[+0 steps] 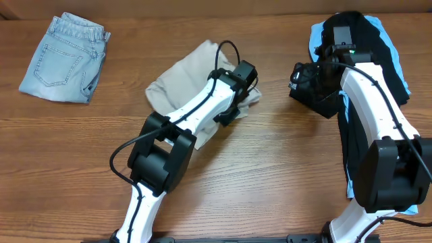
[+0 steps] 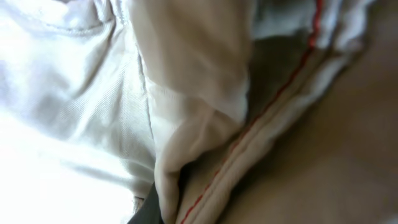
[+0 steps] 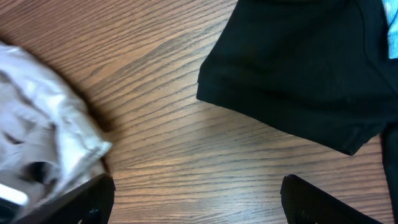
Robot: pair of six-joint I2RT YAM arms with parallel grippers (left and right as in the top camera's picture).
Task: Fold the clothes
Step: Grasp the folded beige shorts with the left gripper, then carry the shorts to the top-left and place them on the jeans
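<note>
Left gripper buried in beige cloth, grip unreadable; single layer may slip, bunching fold. Right gripper wide open, empty.

Wooden table carries jeans, beige trousers perhaps, and black clothing.

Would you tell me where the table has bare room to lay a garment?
Bare wood lies between the jeans and the beige garment, and nearer the bases beside the left arm. The right side is crowded with black clothing.
</note>
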